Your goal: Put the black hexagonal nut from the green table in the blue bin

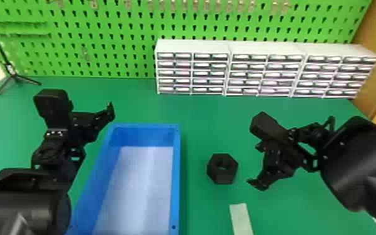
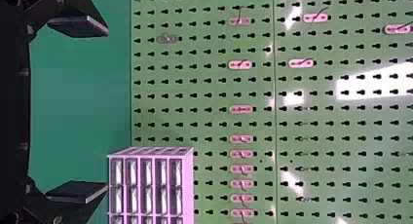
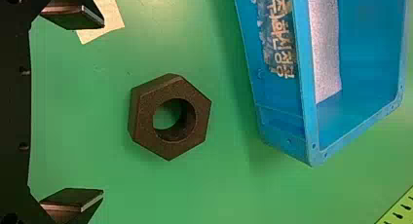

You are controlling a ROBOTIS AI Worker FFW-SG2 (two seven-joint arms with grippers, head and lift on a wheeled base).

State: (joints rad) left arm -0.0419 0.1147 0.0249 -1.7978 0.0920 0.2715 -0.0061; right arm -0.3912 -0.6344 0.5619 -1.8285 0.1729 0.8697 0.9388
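Note:
The black hexagonal nut [image 1: 222, 169] lies on the green table [image 1: 209, 115], between the blue bin [image 1: 175, 175] and my right gripper [image 1: 253, 153]. In the right wrist view the nut [image 3: 146, 109] is a short way beyond my right gripper [image 3: 100, 109], whose fingers stand wide apart with nothing between them; the bin [image 3: 306, 87] is farther off, past the nut. My left gripper [image 1: 111, 112] is above the table by the bin's far left corner. In the left wrist view that gripper [image 2: 104, 109] is open as well, nothing held, facing the pegboard.
White drawer cabinets [image 1: 259, 48] stand along the back of the table, before a green pegboard [image 1: 103, 31]. A pale strip [image 1: 241, 218] lies on the table near the front, close to the nut. A small black tripod [image 1: 15, 77] stands at the back left.

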